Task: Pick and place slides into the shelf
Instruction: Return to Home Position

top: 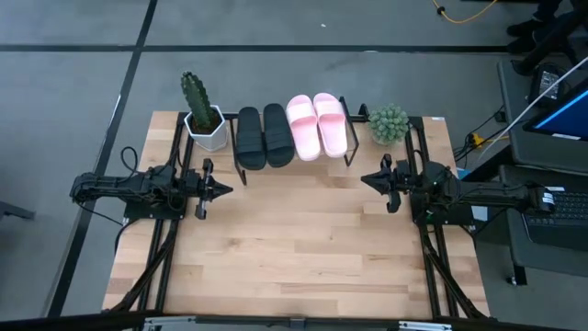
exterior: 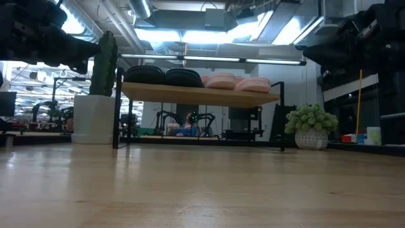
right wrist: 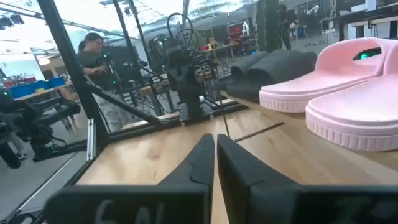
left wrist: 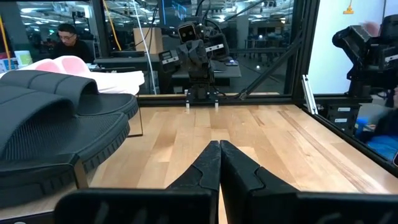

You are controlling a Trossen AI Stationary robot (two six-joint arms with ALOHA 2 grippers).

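Observation:
Two black slides and two pink slides lie side by side, soles down, on the plank top of the shelf at the table's far edge. In the low view the black pair and the pink pair sit on top of the plank. My left gripper hovers shut at the table's left, level, just short of the black slides. My right gripper hovers shut at the right, level, near the pink slides. Neither holds anything.
A cactus in a white pot stands left of the shelf and a round green plant stands to its right. The wooden tabletop stretches toward the near edge between the arms' black frames. A person sits beyond the table.

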